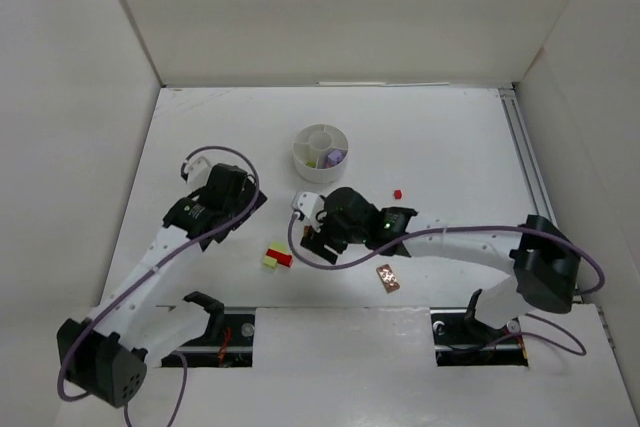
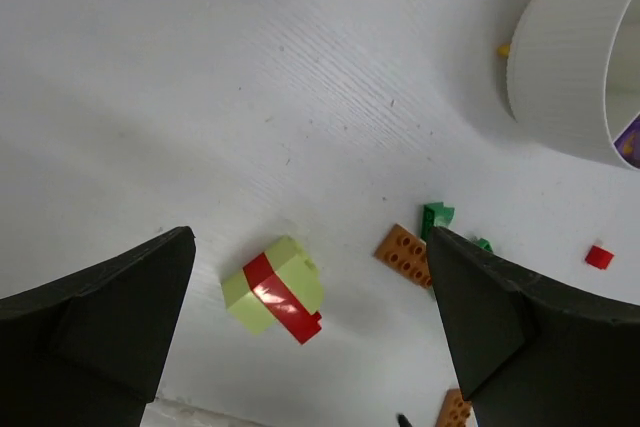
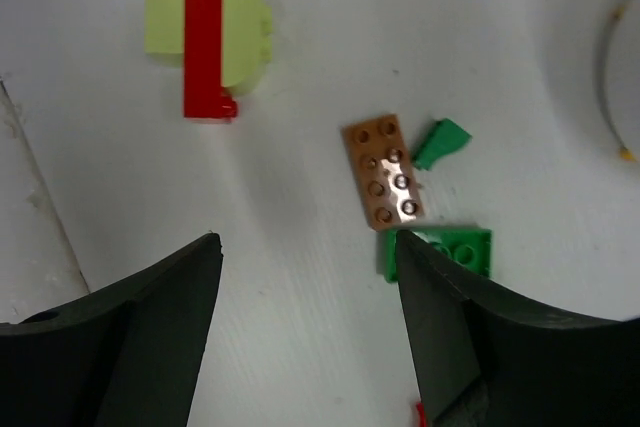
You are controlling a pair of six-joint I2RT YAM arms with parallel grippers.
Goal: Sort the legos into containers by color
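A joined pale yellow-green and red brick (image 1: 277, 258) lies on the table; it also shows in the left wrist view (image 2: 275, 290) and the right wrist view (image 3: 205, 42). An orange-brown plate (image 3: 383, 172), a green wedge (image 3: 440, 142) and a green plate (image 3: 450, 250) lie under my right gripper (image 3: 308, 239), which is open and empty above them. My left gripper (image 2: 308, 237) is open and empty, hovering behind and left of the yellow-green and red brick. The white dish (image 1: 320, 152) holds light purple bricks (image 1: 334, 157) in one compartment.
A small red brick (image 1: 397, 192) lies right of the dish. Another orange-brown plate (image 1: 387, 278) lies near the front edge. The dish wall (image 2: 560, 67) is at the upper right of the left wrist view. White walls enclose the table.
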